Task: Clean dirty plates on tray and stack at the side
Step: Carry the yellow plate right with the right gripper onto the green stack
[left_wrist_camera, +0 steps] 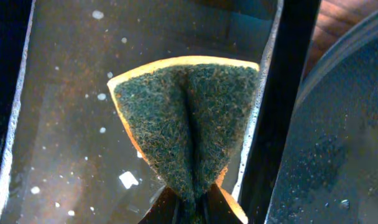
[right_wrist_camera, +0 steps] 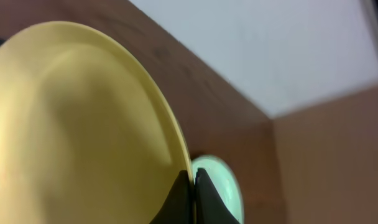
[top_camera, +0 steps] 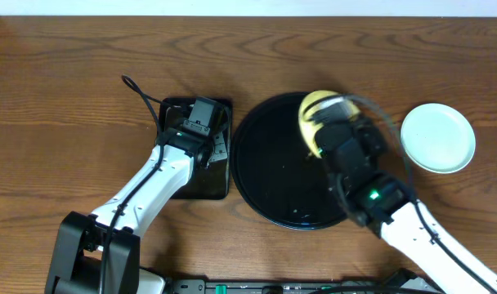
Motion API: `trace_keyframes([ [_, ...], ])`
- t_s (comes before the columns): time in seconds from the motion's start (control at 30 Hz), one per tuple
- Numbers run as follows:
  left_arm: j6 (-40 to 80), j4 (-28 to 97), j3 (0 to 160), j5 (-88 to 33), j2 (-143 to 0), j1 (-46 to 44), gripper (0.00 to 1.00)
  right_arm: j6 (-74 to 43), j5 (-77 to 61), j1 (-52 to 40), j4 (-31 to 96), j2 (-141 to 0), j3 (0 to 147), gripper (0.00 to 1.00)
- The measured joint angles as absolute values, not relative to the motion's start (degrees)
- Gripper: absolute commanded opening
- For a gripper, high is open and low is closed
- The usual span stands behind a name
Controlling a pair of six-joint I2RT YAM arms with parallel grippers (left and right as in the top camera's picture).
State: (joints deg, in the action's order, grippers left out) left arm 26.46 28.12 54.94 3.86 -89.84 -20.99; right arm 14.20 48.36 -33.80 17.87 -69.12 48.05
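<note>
My right gripper (top_camera: 322, 131) (right_wrist_camera: 190, 186) is shut on the rim of the pale yellow plate (top_camera: 312, 110) (right_wrist_camera: 71, 124), holding it tilted on edge above the far right part of the large round black tray (top_camera: 273, 171). No smears show on the yellow face. A pale blue-green plate (top_camera: 438, 137) lies on the table right of the tray; it also shows in the right wrist view (right_wrist_camera: 223, 183). My left gripper (top_camera: 201, 122) (left_wrist_camera: 192, 208) is shut on a green and yellow sponge (left_wrist_camera: 189, 124), over the small rectangular black tray (top_camera: 195, 151).
The rectangular tray's wet floor (left_wrist_camera: 71, 124) and shiny rim (left_wrist_camera: 267, 93) sit just left of the round tray's edge (left_wrist_camera: 338, 124). A black cable (top_camera: 142, 94) loops behind the left arm. A white wall (right_wrist_camera: 270, 43) lies beyond the table's far edge.
</note>
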Motion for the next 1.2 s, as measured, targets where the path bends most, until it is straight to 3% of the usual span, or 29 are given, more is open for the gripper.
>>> trace_keyframes([
  [0.37,12.2,24.2,54.6,7.8,-90.4,-20.9,0.08,-10.1,37.9,-6.2,22.7,-69.1,48.1,0.01],
  [0.7,10.2,20.5,54.5,9.2,-95.6,-19.5,0.08,-20.0,27.3,16.2,20.1,-69.3,48.1,0.01],
  [0.73,10.1,20.5,54.4,9.2,-96.0,-19.2,0.11,-20.4,26.3,17.7,19.6,-69.5,48.1,0.01],
  [0.77,9.9,20.6,54.3,9.3,-96.2,-18.9,0.21,-20.6,25.5,18.9,19.1,-69.9,48.1,0.03],
  [0.8,9.6,20.6,54.2,9.3,-96.4,-18.7,0.4,-20.9,25.0,19.8,18.7,-70.3,48.1,0.12],
  [0.83,9.4,20.5,54.1,9.4,-96.4,-18.5,0.52,-21.4,24.2,20.7,18.2,-70.9,48.1,0.26],
  [0.87,9.5,20.6,54.0,9.4,-96.4,-18.3,0.63,-21.5,23.7,21.4,17.5,-71.7,48.1,0.43],
  [0.9,9.3,20.5,54.0,9.4,-96.4,-18.1,0.68,-21.9,23.0,21.8,16.8,-72.2,48.1,0.47],
  [0.97,9.1,20.8,54.0,9.3,-96.3,-18.0,0.7,-21.8,21.3,22.2,15.8,-73.2,48.1,0.52],
  [1.2,9.5,24.5,54.0,9.3,-91.0,-18.0,0.75,-18.3,6.8,22.2,15.4,-74.0,48.1,0.53],
])
